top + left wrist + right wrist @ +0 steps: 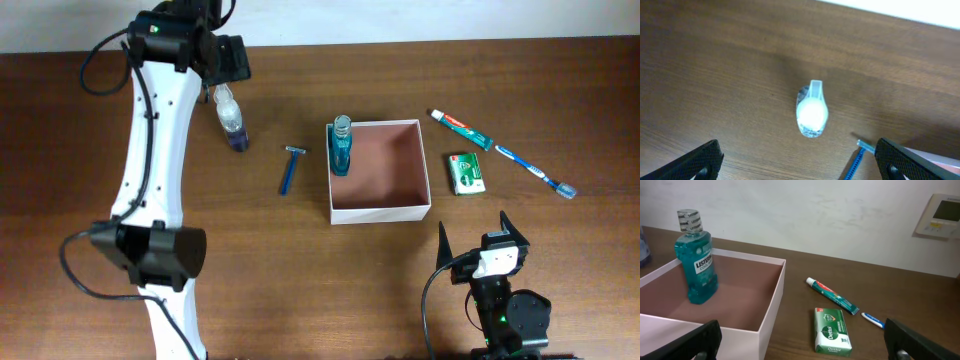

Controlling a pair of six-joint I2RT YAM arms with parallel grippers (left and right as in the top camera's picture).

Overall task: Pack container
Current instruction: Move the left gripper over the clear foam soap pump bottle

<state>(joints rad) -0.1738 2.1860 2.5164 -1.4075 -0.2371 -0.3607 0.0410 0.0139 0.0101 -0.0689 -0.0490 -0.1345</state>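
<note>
The container (421,160) is a square white box with a reddish-brown inside at mid table; it also shows in the right wrist view (774,305). A blue mouthwash bottle (341,148) stands upright in its left corner, also seen in the right wrist view (696,260). A clear pump bottle (231,118) stands at the far left, seen from above in the left wrist view (812,111). My left gripper (797,162) is open and empty above and beside it. My right gripper (805,342) is open and empty near the table's front edge, in the overhead view (475,235).
A blue razor (290,170) lies left of the box, its tip in the left wrist view (856,162). A green soap packet (466,172), a toothpaste tube (461,129) and a toothbrush (537,170) lie right of the box. A wall panel (942,216) is behind.
</note>
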